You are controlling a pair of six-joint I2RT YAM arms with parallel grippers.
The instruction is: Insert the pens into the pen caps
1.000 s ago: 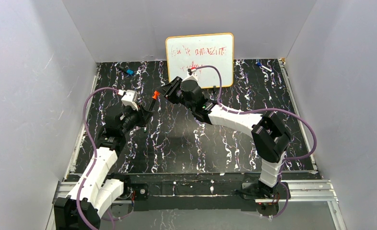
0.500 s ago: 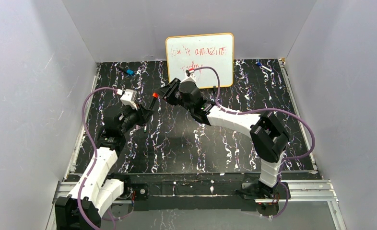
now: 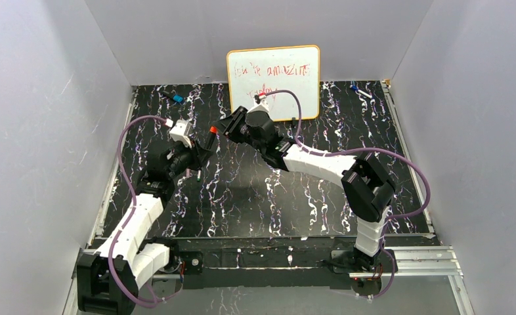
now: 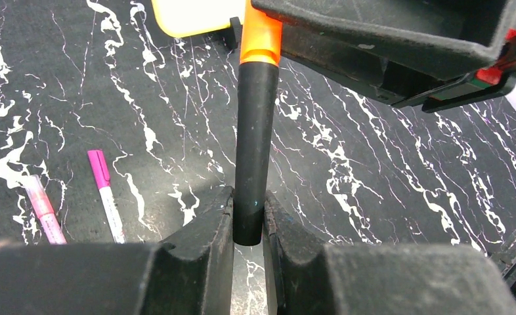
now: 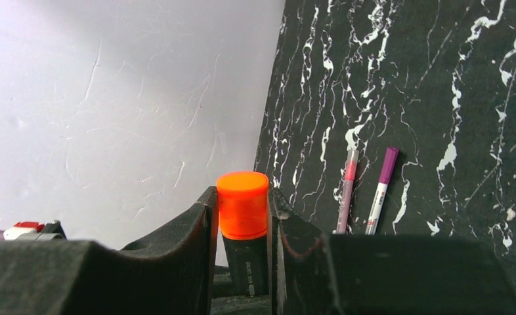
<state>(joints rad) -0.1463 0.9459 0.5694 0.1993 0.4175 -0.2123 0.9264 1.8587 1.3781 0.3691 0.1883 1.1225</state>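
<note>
The thick black marker (image 4: 254, 144) hangs in the air between both grippers. My left gripper (image 4: 249, 213) is shut on its lower barrel. My right gripper (image 5: 242, 210) is shut on the orange cap (image 5: 242, 203), which sits on the marker's end, with the barrel (image 5: 247, 262) below it. In the top view the cap (image 3: 212, 130) lies between the left gripper (image 3: 199, 157) and the right gripper (image 3: 226, 128). Two slim pens lie side by side on the table, one with a pink cap (image 4: 44, 210) and one with a purple cap (image 4: 104, 190). They also show in the right wrist view, pink (image 5: 346, 190) and purple (image 5: 381, 187).
A whiteboard (image 3: 274, 82) with red writing leans on the back wall. A blue-tipped pen (image 3: 175, 98) lies at the back left and another (image 3: 359, 90) at the back right. The grey left wall (image 5: 111, 98) is close to the grippers.
The right gripper with the orange cap has shifted slightly left toward the left gripper. The left arm has moved slightly. Both stay shut on the marker.
</note>
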